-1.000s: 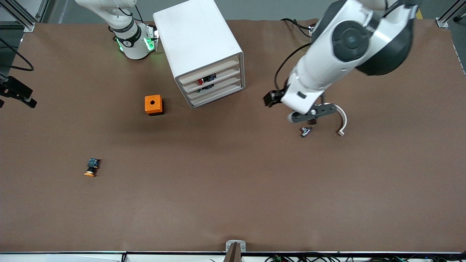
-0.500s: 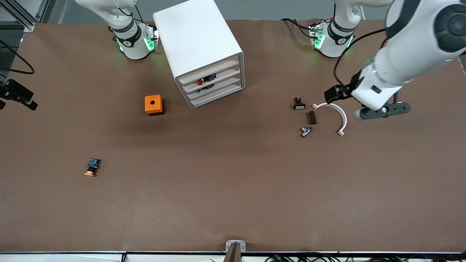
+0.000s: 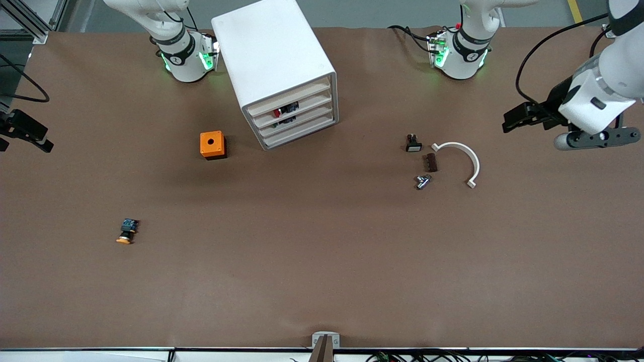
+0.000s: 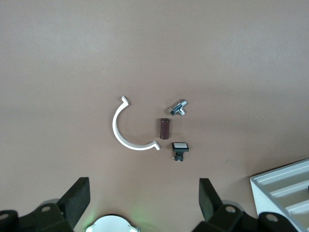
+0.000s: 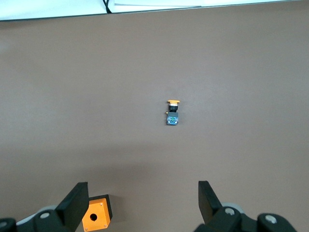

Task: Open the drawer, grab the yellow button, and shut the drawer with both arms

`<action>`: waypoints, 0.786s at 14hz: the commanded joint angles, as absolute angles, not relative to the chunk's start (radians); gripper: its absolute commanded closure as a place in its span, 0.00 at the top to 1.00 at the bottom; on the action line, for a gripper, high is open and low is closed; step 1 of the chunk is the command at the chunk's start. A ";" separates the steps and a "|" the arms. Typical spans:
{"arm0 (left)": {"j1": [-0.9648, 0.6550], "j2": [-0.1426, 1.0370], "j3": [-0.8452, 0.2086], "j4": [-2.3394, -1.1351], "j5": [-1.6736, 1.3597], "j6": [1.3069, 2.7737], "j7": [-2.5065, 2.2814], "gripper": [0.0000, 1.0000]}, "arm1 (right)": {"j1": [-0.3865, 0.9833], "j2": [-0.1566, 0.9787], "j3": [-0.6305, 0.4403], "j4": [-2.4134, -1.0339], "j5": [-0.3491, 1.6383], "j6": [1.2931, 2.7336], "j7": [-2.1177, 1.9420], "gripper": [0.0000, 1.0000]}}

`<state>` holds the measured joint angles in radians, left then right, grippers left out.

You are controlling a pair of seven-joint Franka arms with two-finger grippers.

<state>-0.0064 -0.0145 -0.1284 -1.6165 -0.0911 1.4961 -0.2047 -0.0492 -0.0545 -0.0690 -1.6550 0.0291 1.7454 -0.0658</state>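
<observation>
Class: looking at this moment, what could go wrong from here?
The drawer looks like the others; the wrong one might be pulled.
The button is tiny and shares its colour with the orange cube.
The left gripper and right gripper hang open, away from the cabinet, which may slide unbraced.

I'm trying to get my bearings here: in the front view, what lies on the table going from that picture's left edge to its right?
button → orange cube → white cabinet → small black switch → brown block → white curved piece
</observation>
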 commanded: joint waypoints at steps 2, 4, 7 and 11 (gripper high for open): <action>-0.034 -0.083 -0.065 -1.672 -0.075 1.505 -0.163 0.99 | -0.052 -0.044 -0.064 -1.631 0.014 1.735 -0.045 1.00; -0.051 -0.095 -0.017 -1.671 -0.075 1.505 -0.123 0.99 | -0.054 -0.044 -0.063 -1.631 0.014 1.736 -0.044 1.00; -0.041 -0.091 0.003 -1.637 -0.074 1.525 -0.104 1.00 | -0.052 -0.044 -0.064 -1.631 0.014 1.736 -0.043 1.00; -0.026 -0.049 0.008 -1.566 -0.072 1.529 -0.081 1.00 | -0.054 -0.044 -0.064 -1.631 0.014 1.736 -0.043 1.00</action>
